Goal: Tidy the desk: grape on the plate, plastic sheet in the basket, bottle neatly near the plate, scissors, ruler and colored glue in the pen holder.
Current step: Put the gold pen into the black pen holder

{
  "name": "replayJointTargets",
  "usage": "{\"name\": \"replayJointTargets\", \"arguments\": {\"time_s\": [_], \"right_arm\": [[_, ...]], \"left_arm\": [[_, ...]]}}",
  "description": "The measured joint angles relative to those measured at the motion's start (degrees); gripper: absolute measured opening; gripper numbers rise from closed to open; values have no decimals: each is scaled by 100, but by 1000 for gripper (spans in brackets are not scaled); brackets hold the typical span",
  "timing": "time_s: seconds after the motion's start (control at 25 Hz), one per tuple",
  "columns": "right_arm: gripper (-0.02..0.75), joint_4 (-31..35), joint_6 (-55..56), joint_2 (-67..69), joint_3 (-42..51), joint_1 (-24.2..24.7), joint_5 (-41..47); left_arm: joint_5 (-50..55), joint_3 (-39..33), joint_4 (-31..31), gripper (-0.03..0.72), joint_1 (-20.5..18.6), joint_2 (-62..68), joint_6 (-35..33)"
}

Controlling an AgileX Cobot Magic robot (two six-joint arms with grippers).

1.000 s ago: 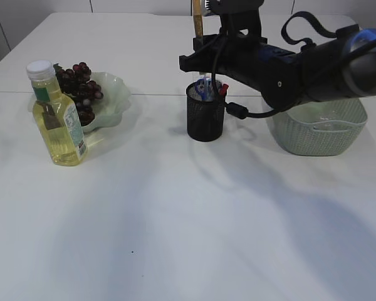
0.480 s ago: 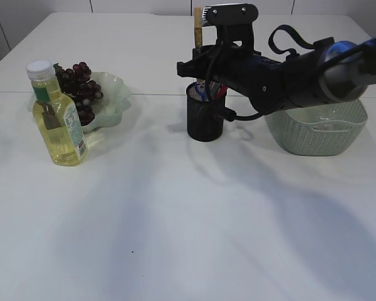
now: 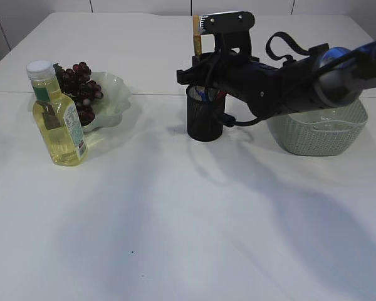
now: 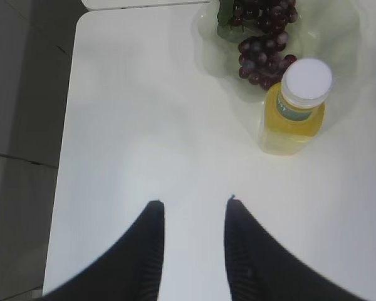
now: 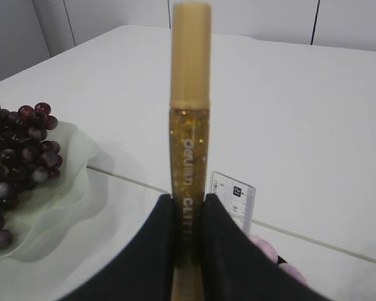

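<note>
Right claw [image 5: 187, 219] clenched on the colored glue [image 5: 189, 125]: gold glitter tube held upright, cap uppermost, lower part pinched between the two dark fingers [image 5: 151, 251]. Seen from outside, right claw [image 3: 200, 66] poised directly over the pen holder [image 3: 205, 119], glue tube [image 3: 197, 34] sticking up above the arm. Whether the tube's lower end sits inside the holder: cannot tell, hidden by the arm.

Pen holder: black mesh cup, mid-bench, upright. Ruler [image 5: 233, 199] standing in it, clear, just behind and right of the glue in the right wrist view. Red and blue items at the rim, too hidden to identify.

Left claw [image 4: 193, 216] released, fingers parted, nothing between them, hovering above bare white bench [image 3: 175, 219] and looking down on bottle and plate.

Grape [image 3: 78, 88] bunch, dark purple, lying on the pale green plate [image 3: 116, 97] at far left. Bottle [image 3: 57, 116] of yellow liquid, white cap, upright, just in front of the plate and touching or nearly touching its rim.

Basket [image 3: 323, 135], pale green weave, right of the pen holder, partly behind the right arm. Contents not readable.
</note>
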State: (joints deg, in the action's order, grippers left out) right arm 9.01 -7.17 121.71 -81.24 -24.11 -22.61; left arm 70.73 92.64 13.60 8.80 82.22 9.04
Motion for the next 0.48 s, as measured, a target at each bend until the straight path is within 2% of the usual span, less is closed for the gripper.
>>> {"name": "replayJointTargets", "arguments": {"time_s": [0.48], "right_arm": [[105, 177, -444, 35, 0, 0, -251]], "left_arm": [[-13, 0, 0, 239, 0, 0, 0]]}}
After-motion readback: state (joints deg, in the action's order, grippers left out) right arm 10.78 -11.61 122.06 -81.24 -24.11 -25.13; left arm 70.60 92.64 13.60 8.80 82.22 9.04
